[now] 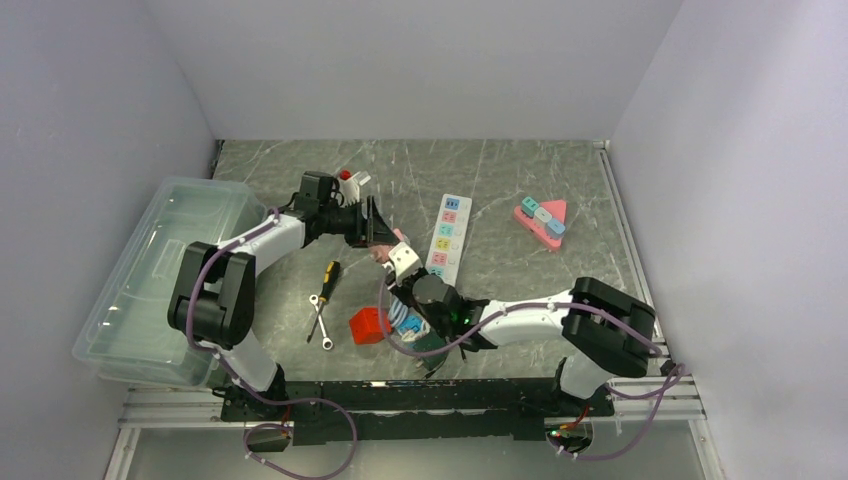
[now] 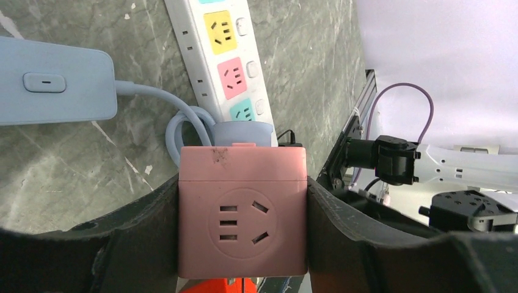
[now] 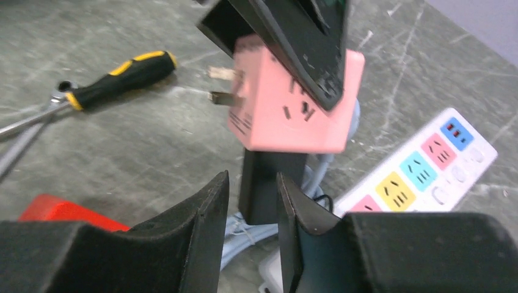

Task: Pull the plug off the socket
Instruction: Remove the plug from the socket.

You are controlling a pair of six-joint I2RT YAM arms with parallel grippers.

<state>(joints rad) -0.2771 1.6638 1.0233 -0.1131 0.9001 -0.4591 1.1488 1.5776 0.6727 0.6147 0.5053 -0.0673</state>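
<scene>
Two claws, one assembly: left gripper clamps pink socket cube by its sides. The black plug projects from the cube's far face, long axis pointing into right gripper, jaws narrow around it; grip unconfirmed.

The pink socket cube is hanging tilted in the air above the desk. The left pincer is squeezing it on two sides, and two metal pins are sticking out sideways. The black plug is sticking down from its bottom face.
</scene>
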